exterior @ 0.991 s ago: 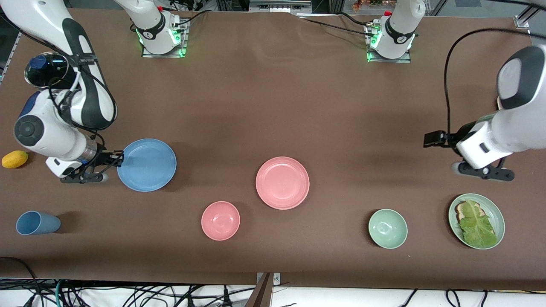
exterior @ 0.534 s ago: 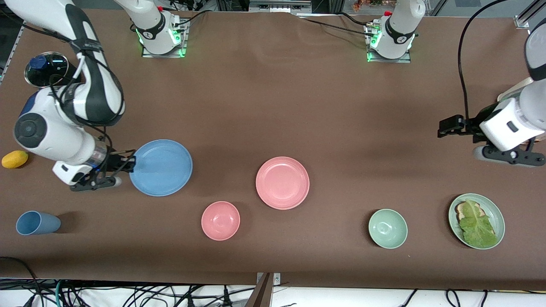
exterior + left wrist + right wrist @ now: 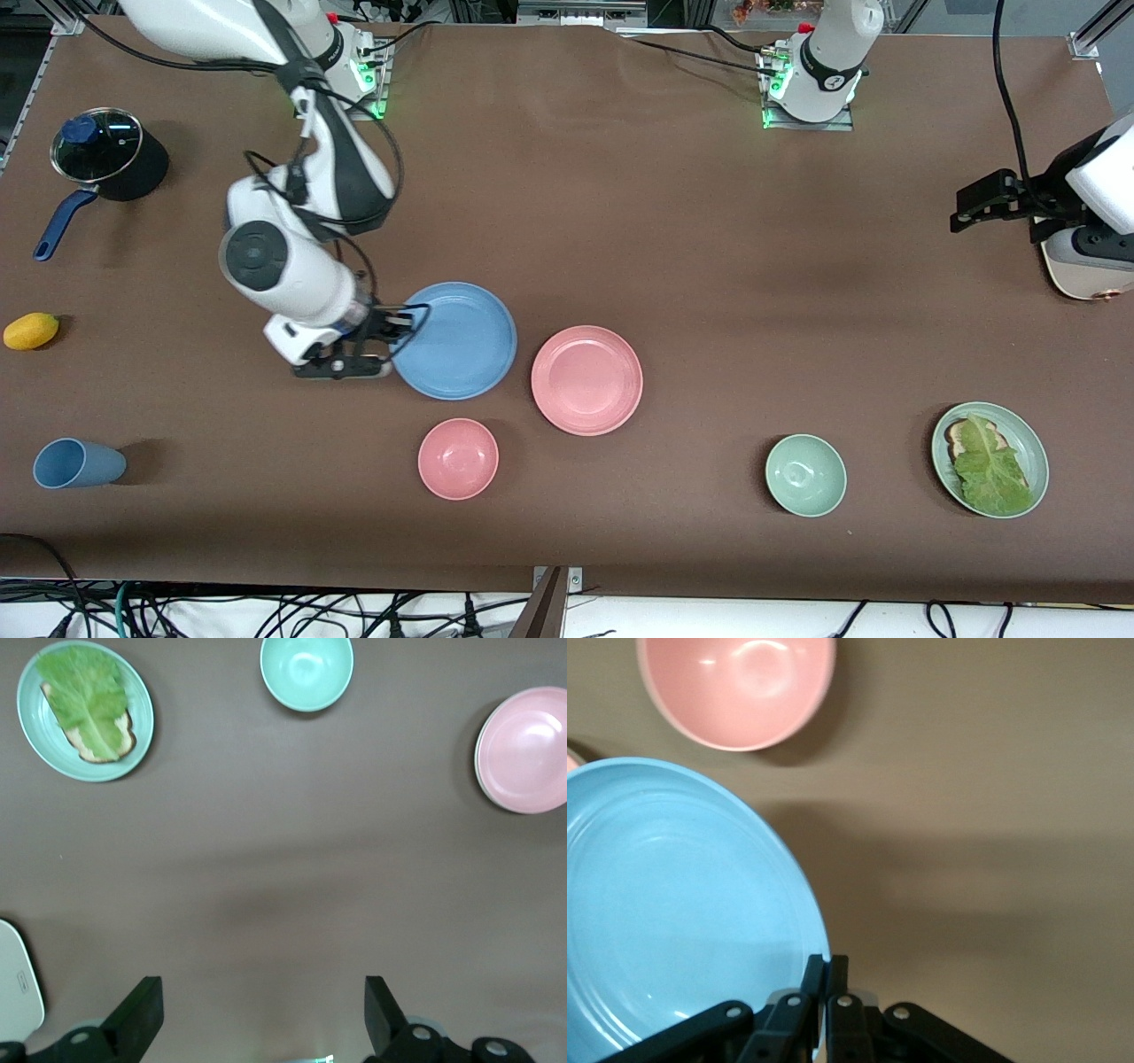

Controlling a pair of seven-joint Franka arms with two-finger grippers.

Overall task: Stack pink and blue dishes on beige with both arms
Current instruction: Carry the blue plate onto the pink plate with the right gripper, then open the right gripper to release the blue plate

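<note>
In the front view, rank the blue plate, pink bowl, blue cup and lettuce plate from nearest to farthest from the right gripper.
1. Blue plate, held at its rim by the right gripper.
2. Pink bowl, nearer the camera.
3. Blue cup, at the right arm's end.
4. Lettuce plate, at the left arm's end.

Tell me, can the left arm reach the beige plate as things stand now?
Probably yes. The left end effector hangs open, holding nothing, next to the beige plate at the table edge. Nothing lies between them, though the arm's wrist covers part of the plate.
</note>
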